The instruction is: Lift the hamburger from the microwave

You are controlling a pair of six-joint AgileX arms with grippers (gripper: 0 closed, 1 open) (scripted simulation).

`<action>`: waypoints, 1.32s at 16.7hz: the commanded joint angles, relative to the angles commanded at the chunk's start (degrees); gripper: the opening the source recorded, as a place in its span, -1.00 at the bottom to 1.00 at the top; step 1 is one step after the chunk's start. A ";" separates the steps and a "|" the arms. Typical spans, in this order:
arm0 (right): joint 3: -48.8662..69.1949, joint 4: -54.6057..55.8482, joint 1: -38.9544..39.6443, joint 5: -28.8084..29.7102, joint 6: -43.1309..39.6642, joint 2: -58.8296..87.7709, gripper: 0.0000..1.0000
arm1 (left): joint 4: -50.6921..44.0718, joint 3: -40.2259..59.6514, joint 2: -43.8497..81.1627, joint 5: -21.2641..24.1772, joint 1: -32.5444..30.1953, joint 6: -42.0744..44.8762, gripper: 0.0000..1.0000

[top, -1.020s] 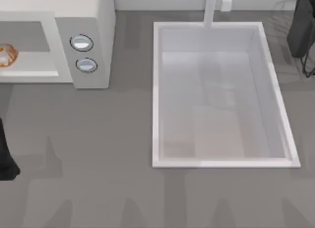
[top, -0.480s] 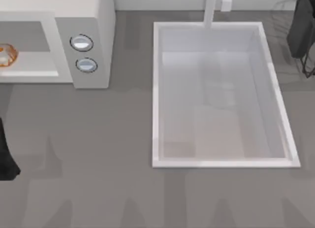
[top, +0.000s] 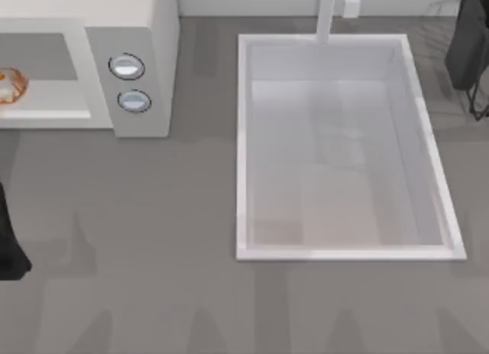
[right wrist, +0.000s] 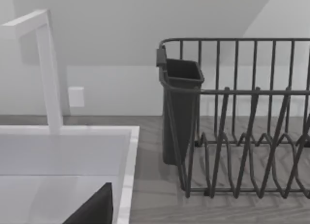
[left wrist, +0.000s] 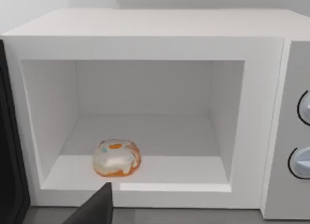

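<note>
Nothing has shifted over the last second: the hamburger (left wrist: 116,157) sits on the floor of the open microwave (left wrist: 145,45), near its front lip. Our left gripper (left wrist: 94,209) waits just outside the opening; we cannot tell how its jaws stand. Lifting has not begun.

Glossy orange-brown hamburger (left wrist: 116,157) sits inside the open white microwave (left wrist: 145,35).

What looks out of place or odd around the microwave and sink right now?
Nothing stands out. The hamburger sits upright on the floor of the open microwave, near its front edge; the sink and dish rack look undamaged, with no spills.
</note>
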 joint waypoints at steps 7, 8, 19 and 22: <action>0.00 0.00 0.00 0.00 0.00 0.00 1.00 | 3.64 3.50 8.34 0.79 0.68 0.31 1.00; 0.00 0.00 0.00 0.00 0.00 0.00 1.00 | 5.09 4.89 11.65 1.10 0.95 0.43 1.00; 0.00 0.00 0.00 0.00 0.00 0.00 1.00 | 29.90 28.75 68.53 6.47 5.60 2.51 1.00; 0.00 0.00 0.00 0.00 0.00 0.00 1.00 | 37.80 36.33 86.63 8.17 7.09 3.18 1.00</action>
